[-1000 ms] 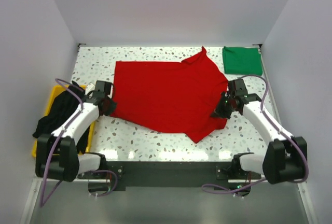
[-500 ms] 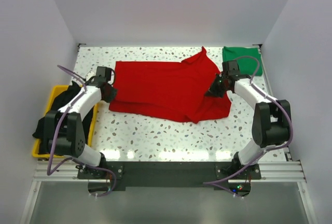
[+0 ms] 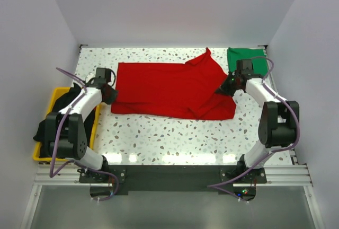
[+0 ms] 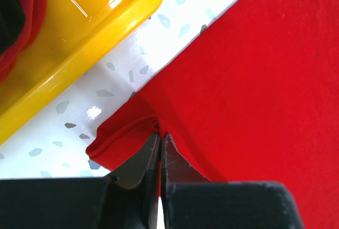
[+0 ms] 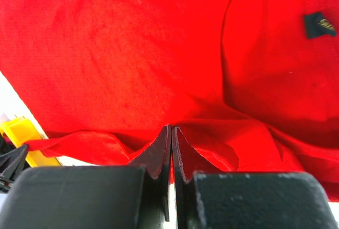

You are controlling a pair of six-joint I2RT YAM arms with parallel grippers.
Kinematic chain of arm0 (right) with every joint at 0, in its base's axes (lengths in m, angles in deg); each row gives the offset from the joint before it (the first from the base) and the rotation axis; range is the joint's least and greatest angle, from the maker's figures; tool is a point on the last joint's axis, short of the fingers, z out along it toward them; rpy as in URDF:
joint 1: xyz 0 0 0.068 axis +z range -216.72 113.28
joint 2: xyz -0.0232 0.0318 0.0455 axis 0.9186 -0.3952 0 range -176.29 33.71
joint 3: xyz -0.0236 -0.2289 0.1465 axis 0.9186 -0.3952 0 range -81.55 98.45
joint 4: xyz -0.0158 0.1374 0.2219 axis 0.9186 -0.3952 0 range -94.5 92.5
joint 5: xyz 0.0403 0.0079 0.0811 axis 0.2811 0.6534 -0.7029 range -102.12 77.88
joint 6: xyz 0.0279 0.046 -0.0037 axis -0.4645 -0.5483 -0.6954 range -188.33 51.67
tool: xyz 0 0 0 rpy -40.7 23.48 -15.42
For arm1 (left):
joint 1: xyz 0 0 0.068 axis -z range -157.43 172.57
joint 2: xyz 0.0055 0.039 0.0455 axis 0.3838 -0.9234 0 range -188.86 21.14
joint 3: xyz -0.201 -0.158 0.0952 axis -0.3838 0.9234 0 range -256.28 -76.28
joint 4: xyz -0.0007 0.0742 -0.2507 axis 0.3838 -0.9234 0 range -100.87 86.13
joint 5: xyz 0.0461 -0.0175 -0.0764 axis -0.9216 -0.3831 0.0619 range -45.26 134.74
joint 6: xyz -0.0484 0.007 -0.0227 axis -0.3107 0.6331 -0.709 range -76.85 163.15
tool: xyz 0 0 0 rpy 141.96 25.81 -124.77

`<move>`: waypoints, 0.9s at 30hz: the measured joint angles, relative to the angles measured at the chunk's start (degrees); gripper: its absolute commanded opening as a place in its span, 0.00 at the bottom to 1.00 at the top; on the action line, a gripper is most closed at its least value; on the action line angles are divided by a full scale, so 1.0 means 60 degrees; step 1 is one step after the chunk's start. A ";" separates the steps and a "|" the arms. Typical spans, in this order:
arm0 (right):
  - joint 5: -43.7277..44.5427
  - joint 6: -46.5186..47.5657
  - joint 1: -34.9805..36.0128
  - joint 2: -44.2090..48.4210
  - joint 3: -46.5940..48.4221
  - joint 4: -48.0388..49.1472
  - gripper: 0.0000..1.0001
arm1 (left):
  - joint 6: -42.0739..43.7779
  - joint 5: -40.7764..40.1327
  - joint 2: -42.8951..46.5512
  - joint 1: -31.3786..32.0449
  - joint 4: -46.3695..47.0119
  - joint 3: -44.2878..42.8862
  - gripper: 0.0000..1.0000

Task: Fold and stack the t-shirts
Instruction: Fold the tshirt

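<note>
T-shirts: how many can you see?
3. Red t-shirt spread across the table; green t-shirt folded at the far right corner; black t-shirt in the yellow bin, left. More may hide there.

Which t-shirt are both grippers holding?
The red t-shirt, spread mid-table; the green t-shirt lies at the far right corner, the black t-shirt in the yellow bin.

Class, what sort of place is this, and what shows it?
Probably a robot lab's test bench: white walls box in a speckled table, a left arm and right arm are bolted at its near edge, and a red shirt lies on it.
</note>
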 measured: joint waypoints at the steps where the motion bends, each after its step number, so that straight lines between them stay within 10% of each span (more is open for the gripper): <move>1: -0.0007 -0.0004 -0.0058 0.0000 0.0000 -0.0004 0.00 | 0.0004 0.0026 0.0000 -0.0018 0.0022 0.0000 0.00; 27: -0.0685 -0.0459 -0.0929 0.0015 0.0000 0.0302 0.00 | 0.0437 0.0543 -0.0171 -0.0390 0.0568 -0.0076 0.00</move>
